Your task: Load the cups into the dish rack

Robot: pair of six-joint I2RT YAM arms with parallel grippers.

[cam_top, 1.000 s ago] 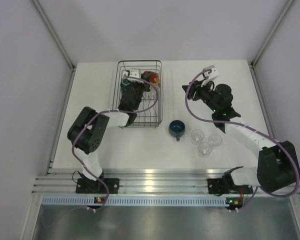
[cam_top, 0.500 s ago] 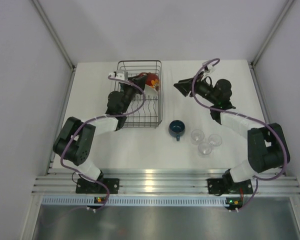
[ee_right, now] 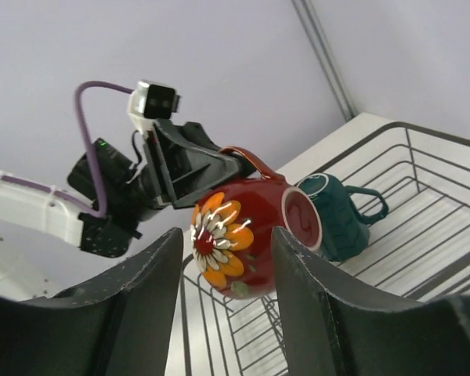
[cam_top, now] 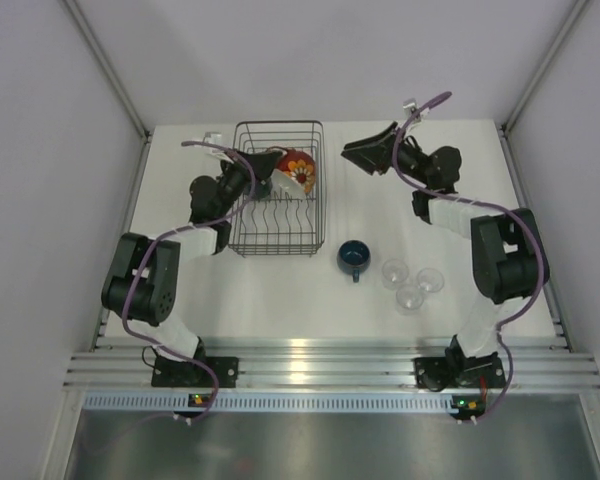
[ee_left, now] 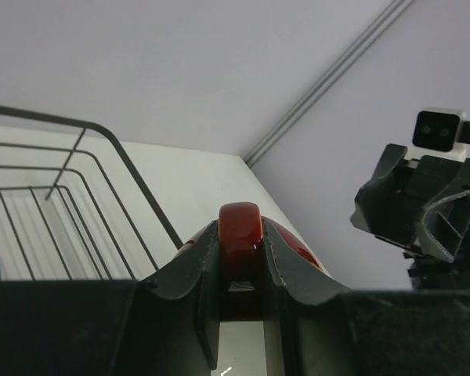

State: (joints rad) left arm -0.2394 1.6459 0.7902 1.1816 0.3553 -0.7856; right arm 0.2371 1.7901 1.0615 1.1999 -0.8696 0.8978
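Observation:
My left gripper [cam_top: 268,168] is shut on the handle [ee_left: 240,229] of the big red cup [cam_top: 297,170] with an orange flower. It holds the cup tilted above the far right part of the dark wire dish rack [cam_top: 276,235]. The right wrist view shows the red cup [ee_right: 247,235] beside the teal mug [ee_right: 338,215], which lies in the rack [ee_right: 423,235]. My right gripper [cam_top: 365,156] is open and empty, raised to the right of the rack and pointing at it. The dark-blue cup [cam_top: 353,257] and three clear glasses [cam_top: 410,283] stand on the table.
The white table [cam_top: 180,290] has side rails and grey walls around it. The right arm's wrist [ee_left: 427,204] shows in the left wrist view, close beyond the red cup.
My left arm swung left and back, carrying the red cup up over the rack's far right corner. My right arm swung toward the far edge and now points left at the rack.

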